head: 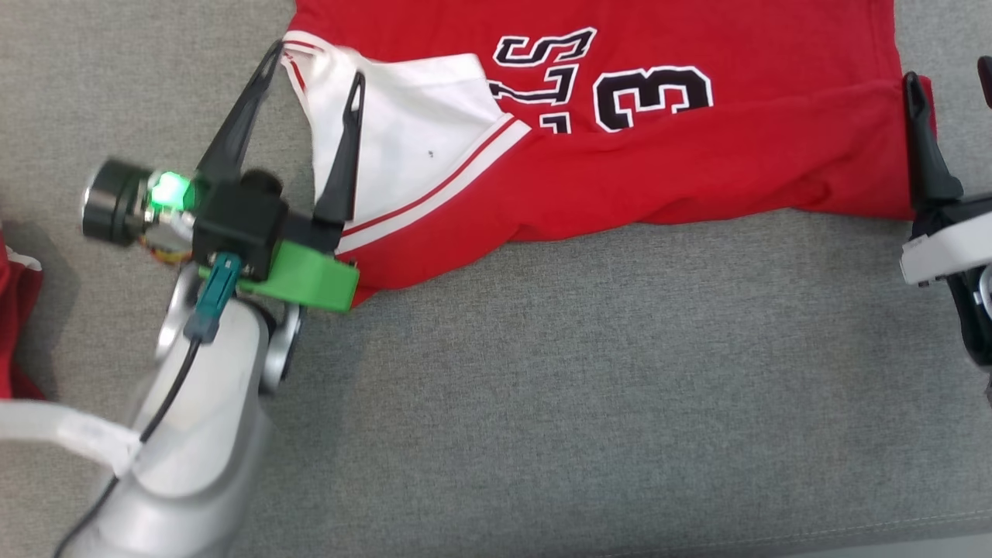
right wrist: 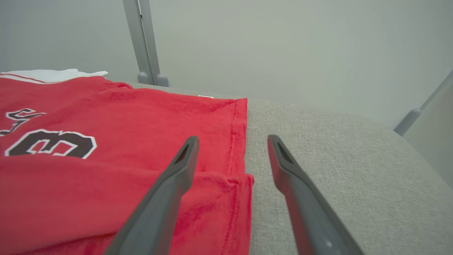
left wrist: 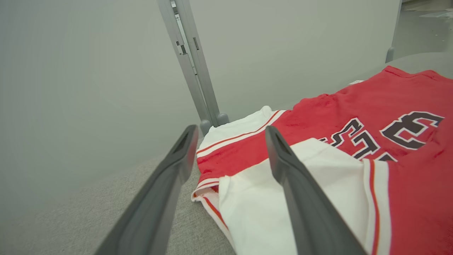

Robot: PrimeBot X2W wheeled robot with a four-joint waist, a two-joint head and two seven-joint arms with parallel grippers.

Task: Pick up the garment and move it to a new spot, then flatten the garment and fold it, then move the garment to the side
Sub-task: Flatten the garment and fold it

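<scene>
While garment (head: pixel 697 170) lies folded | L pincer (head: pixel 316 62) spread | R pincer (right wrist: pixel 232 139) spread

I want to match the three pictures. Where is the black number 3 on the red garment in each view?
Head view: number 3, top, right of centre.
Left wrist view: number 3, far right, mid-height.
Right wrist view: number 3, far left, mid-height.
Shared landmark: the white sleeve.
</scene>
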